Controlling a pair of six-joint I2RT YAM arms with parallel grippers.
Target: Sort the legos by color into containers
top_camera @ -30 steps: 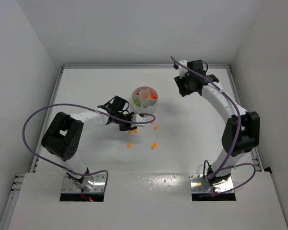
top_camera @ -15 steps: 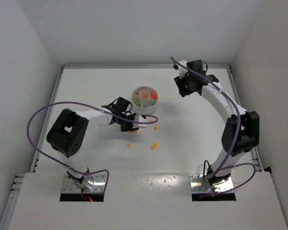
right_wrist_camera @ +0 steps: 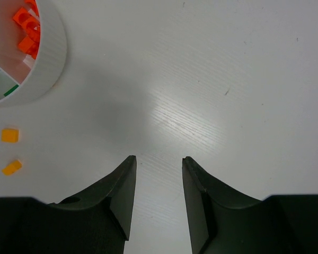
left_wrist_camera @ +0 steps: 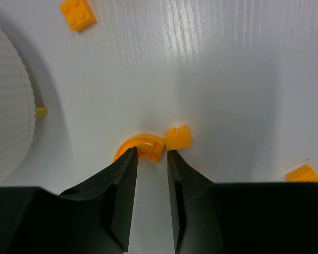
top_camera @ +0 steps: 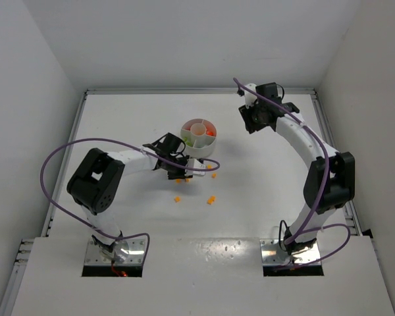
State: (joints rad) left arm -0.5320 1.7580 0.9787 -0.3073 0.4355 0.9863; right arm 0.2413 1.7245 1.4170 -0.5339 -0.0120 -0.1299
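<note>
**Left jaws down on a curved orange piece**

The left gripper [left_wrist_camera: 150,152] is low over the table [left_wrist_camera: 244,63], its jaws a narrow slot apart. The curved orange lego [left_wrist_camera: 140,144] lies at their tips, hump pointing away and long axis across the slot. I cannot tell whether it is pinched. A small orange brick [left_wrist_camera: 178,137] sits just beside its right end, and the white dish [left_wrist_camera: 8,116] is near on the left. The right gripper [right_wrist_camera: 158,159] hangs released above the table, well apart

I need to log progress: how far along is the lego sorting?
Done: red legos and green legos lie in separate sections of the dish. In hand: the left gripper, jaws slightly apart, is down at a curved orange piece, not yet closed on it. Left: several orange bricks on the table; the right gripper hangs open, empty.
</note>
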